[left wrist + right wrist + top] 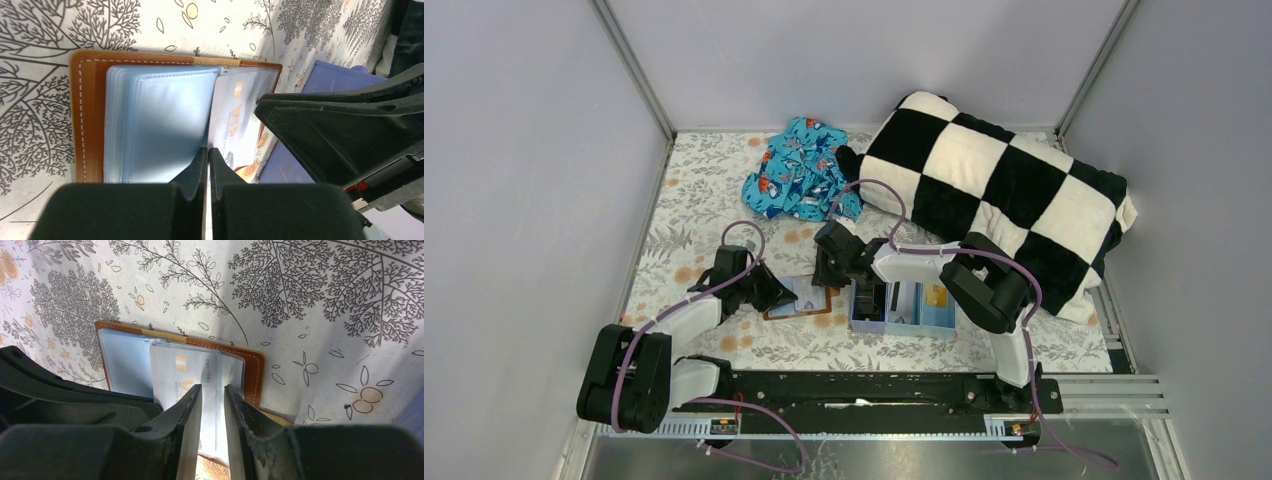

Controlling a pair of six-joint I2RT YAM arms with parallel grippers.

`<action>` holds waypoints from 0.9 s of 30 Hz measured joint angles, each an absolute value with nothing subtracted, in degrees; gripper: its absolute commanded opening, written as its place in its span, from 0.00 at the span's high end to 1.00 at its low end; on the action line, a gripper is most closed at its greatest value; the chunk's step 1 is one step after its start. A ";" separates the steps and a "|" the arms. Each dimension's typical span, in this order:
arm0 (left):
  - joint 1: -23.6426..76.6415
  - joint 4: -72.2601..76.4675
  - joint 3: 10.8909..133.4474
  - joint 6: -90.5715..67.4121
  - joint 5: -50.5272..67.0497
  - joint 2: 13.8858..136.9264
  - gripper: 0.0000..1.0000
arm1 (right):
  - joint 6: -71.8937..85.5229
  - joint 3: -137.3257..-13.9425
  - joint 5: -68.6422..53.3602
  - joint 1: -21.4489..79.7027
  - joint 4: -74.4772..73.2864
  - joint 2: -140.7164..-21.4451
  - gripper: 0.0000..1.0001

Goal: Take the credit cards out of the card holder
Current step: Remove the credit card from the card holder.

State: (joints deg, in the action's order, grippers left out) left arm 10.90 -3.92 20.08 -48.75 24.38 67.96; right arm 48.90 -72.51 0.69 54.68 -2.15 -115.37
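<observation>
With the left fingers [207, 152] shut, apparently on a sleeve edge of the open card holder [87, 115] lying on the bench [300, 290] just ahead, close the slightly parted, empty right fingers [213, 389] squarely on the credit card [175, 372] between them.

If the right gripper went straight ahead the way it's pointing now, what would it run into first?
Most likely the pale card tucked in the open card holder. The right gripper points down at it, fingers apart, the card showing in the gap. Whether they touch it is unclear.
</observation>
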 measured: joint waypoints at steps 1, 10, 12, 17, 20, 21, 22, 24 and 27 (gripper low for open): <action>10.90 -3.90 20.08 -48.73 24.38 67.94 1.00 | 48.90 -72.51 0.71 54.68 -2.17 -115.37 0.69; 10.63 -5.61 20.08 -48.69 23.68 64.79 1.00 | 48.90 -72.44 0.71 54.68 -2.09 -115.37 0.69; 10.22 -6.83 20.08 -48.53 23.18 63.33 1.00 | 48.93 -72.27 0.73 54.68 -1.87 -115.37 0.69; 9.65 -8.75 20.08 -48.51 21.96 61.63 1.00 | 49.04 -72.12 0.82 54.68 -1.69 -115.35 0.70; 9.63 -8.95 19.88 -48.53 21.71 61.65 1.00 | 49.15 -72.12 0.84 54.68 -1.69 -115.35 0.70; 9.63 -8.99 19.81 -48.53 21.61 61.71 1.00 | 49.15 -72.12 0.84 54.68 -1.72 -115.35 0.70; 9.61 -8.99 19.75 -48.56 21.56 61.73 1.00 | 49.15 -72.12 0.84 54.68 -1.72 -115.35 0.70; 9.58 -9.45 19.75 -48.56 21.19 61.71 1.00 | 49.12 -72.12 0.86 54.65 -1.74 -115.35 0.71; 9.47 -11.18 19.77 -48.56 20.29 60.77 1.00 | 49.06 -72.14 0.84 54.50 -1.80 -115.35 0.71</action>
State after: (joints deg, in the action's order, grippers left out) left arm 9.47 -11.18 19.77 -48.56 20.29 60.77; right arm 49.06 -72.14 0.84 54.50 -1.80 -115.35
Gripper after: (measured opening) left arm 0.007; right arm 0.291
